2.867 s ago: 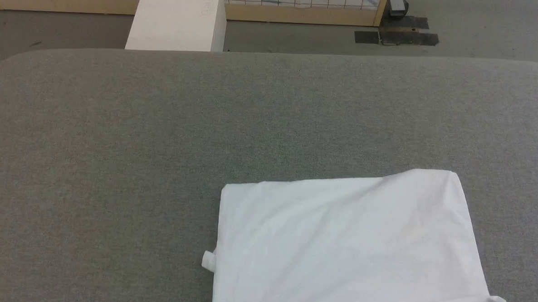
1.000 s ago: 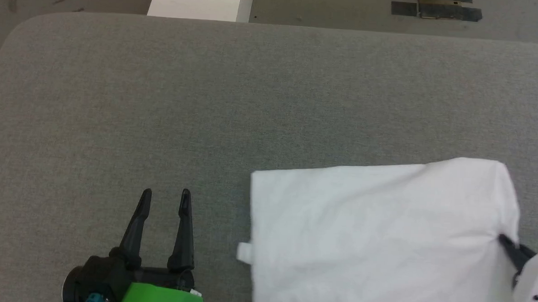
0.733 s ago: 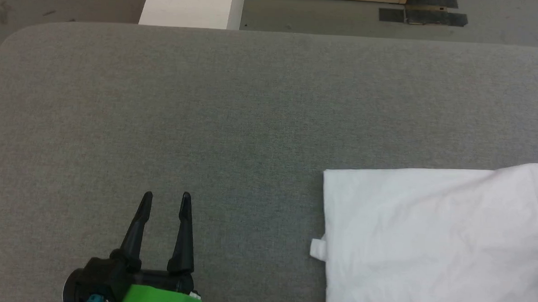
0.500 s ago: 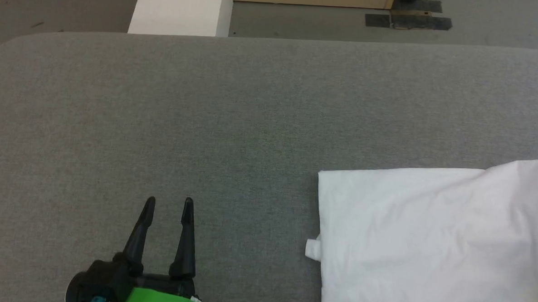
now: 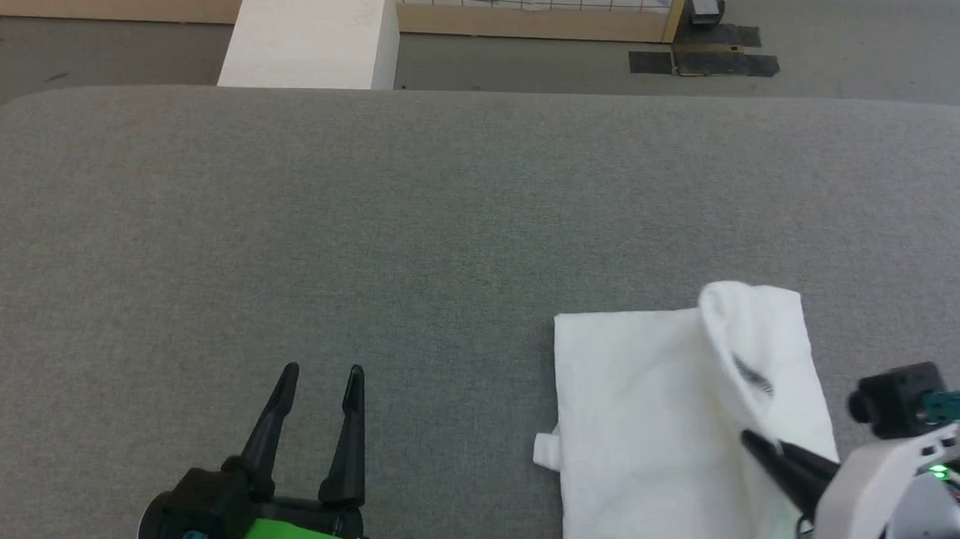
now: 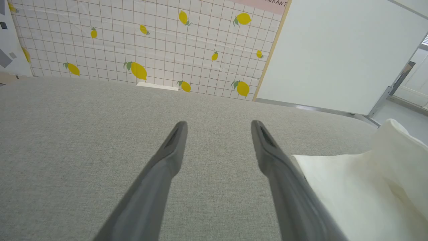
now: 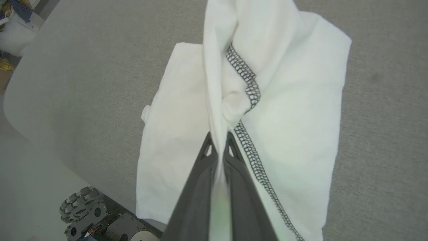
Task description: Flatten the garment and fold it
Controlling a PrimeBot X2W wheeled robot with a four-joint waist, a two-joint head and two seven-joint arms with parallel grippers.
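The right claw [image 7: 219,139] is clamped on a gathered edge of the garment [image 5: 644,414], which lies at the near right of the grey bench [image 5: 369,216]; half a second ago it spread flat and wide, and now its right part is raised and drawn leftward, baring dark stitching [image 7: 249,87]. The left claw [image 5: 321,372], fingers apart, hovers over the bench left of the garment, as before.
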